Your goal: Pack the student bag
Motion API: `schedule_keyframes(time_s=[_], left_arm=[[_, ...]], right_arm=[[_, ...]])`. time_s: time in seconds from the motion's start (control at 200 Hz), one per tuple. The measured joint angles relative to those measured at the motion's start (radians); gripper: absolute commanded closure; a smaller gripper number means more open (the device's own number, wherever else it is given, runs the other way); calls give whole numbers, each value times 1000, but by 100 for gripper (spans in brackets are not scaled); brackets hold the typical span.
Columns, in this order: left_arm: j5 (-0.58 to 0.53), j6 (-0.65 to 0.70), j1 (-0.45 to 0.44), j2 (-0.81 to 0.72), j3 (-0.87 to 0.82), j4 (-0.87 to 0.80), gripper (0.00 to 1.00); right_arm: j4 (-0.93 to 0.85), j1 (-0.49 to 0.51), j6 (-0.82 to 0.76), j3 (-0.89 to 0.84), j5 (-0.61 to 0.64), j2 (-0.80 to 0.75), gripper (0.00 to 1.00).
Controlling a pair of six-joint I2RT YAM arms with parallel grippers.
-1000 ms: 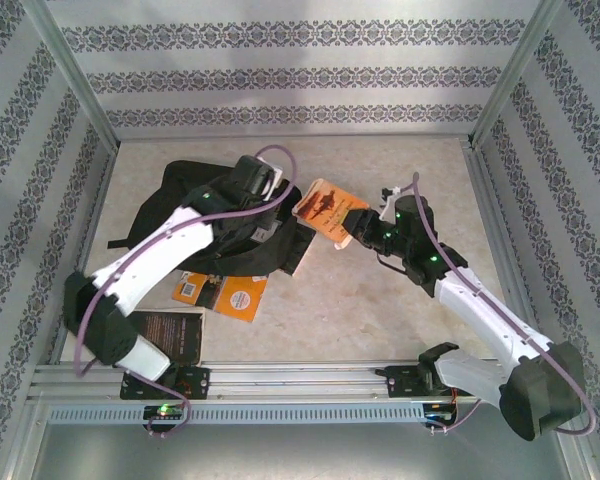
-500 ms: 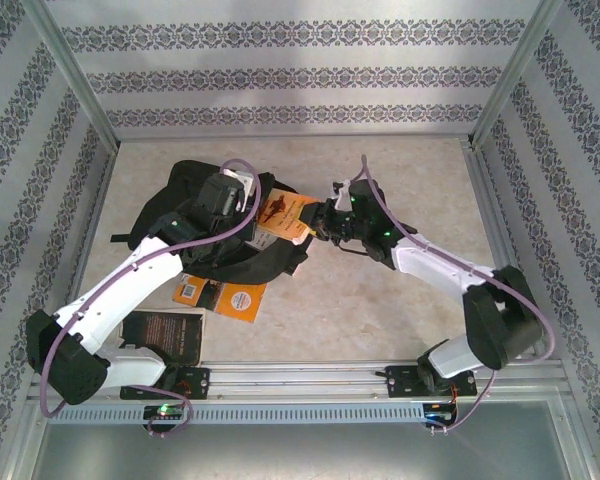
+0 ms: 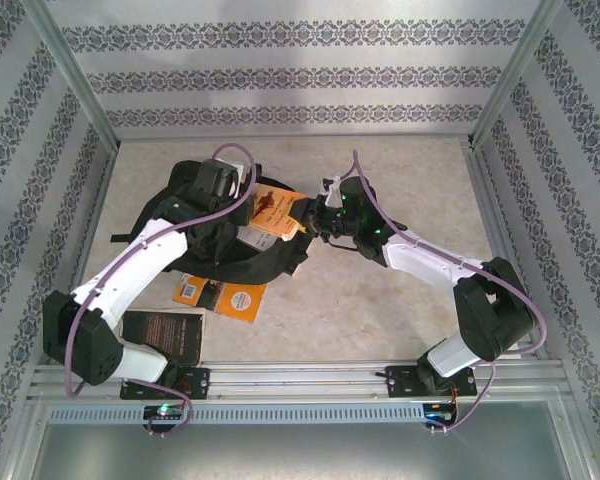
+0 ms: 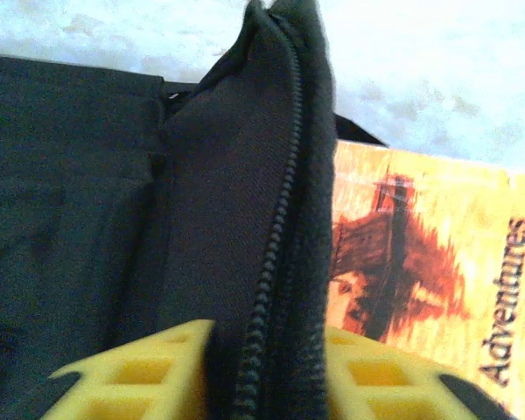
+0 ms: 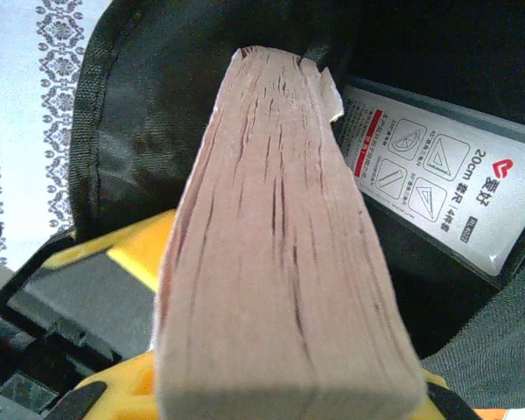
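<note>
The student bag, black and soft, lies at the table's left middle with its mouth facing right. My left gripper is closing on the bag's zipper edge, and the fabric fills the gap between the yellow fingers. My right gripper is shut on an orange paperback book and holds it at the bag's mouth. In the right wrist view the book's page edge points into the dark interior, where a grey box with ruler drawings lies. The cover reads "Adventures".
An orange booklet lies on the table just in front of the bag. A dark book lies near the left arm's base. Metal frame rails and patterned walls enclose the table.
My right arm has swung left and carried the book from the table's middle to the bag's mouth. My left gripper has shifted slightly back and left with the zipper edge.
</note>
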Motion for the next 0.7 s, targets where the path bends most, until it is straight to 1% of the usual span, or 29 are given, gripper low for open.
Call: schedule_keyframes(time_s=[0.045,0.23,0.35,0.465,0.575,0.704], left_arm=[[10,-1,2,10,10,2,100],[22,5,15,-3,30,8,100],[7,8,28,-68,28,7,100],[-13,17,34,-142,19,7,100],[-14,29,34,-182,5,7,100],[20,40,34,-192,-1,7,100]], right_arm=[[-6,0,-2,0,0,0,100],[-83,19,-50,2,4,-10,100],[-154,34,-100,2,12,-26,100],[-187,46,-121,6,15,-23,100],[-188,46,-121,32,14,11,100],[-179,50,-98,88,3,89,100]])
